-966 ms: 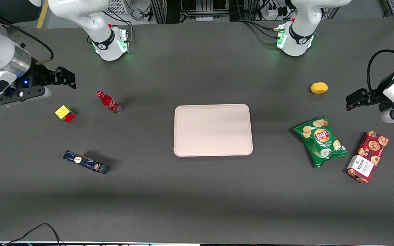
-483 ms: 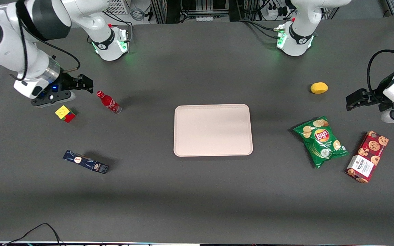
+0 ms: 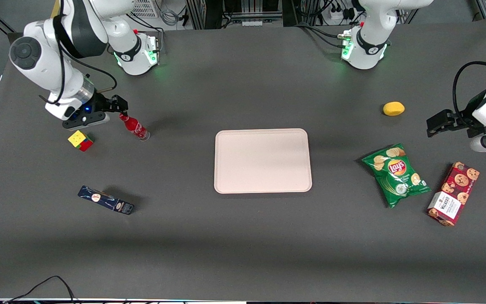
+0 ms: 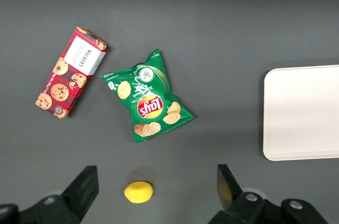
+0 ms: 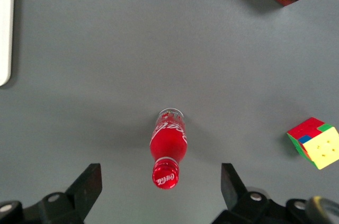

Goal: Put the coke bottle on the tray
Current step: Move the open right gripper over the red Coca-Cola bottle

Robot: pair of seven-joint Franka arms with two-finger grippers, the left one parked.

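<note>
The coke bottle [image 3: 134, 125] stands upright on the table [image 3: 243, 245], toward the working arm's end and closer to the table edge where the arm bases are mounted than to the front-camera edge. Its red cap [image 5: 165, 173] points up at the wrist camera and its clear base rests on the dark surface.

The end effector [image 3: 118, 104] hangs just above the bottle's cap, not touching it. Its fingers [image 5: 87, 184] are spread wide apart, with the bottle lined up in the gap between them and clear space on either side.

The tray [image 3: 263, 161] lies flat in the middle of the table, well apart from the bottle, with nothing on it.

A colored puzzle cube [image 3: 80, 140] sits near the bottle, closer to the working arm's end edge. A dark blue box [image 3: 106, 199] lies nearer the front-camera edge than the cube.

Toward the parked arm's end of the table lie a green chip bag [image 3: 395, 174] and a red cookie box [image 3: 453, 193] just beside it, with a yellow lemon [image 3: 393, 108] farther from the front camera than both.
</note>
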